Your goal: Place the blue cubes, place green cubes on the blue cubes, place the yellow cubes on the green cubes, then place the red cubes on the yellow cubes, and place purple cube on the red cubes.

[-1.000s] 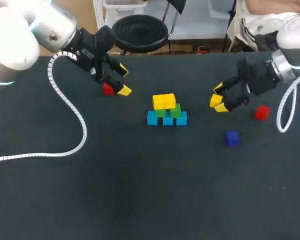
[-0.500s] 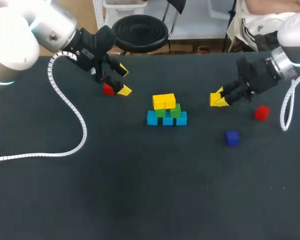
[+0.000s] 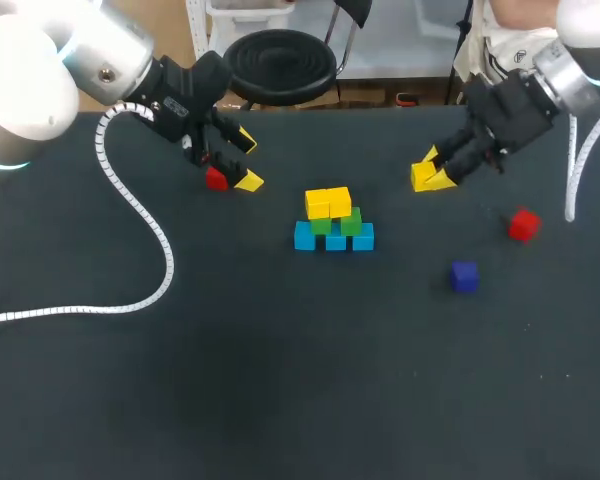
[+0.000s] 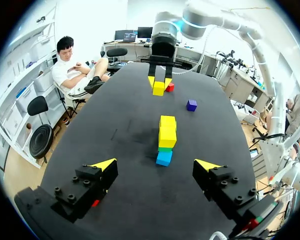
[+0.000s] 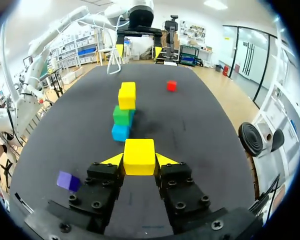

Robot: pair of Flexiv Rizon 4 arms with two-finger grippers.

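While our right jaws grasp a small yellow cube to the right of the blue-green-yellow cube stack and our left jaws stand released beside a small red cube, we judge the yellow-placing step in hand, next requiring alignment over the stack.

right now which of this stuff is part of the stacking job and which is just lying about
Job: blue cubes, green cubes and stacked yellow cubes; held yellow cube in the right gripper; left red cube; right red cube; purple cube.
Lying about: nothing on the table.
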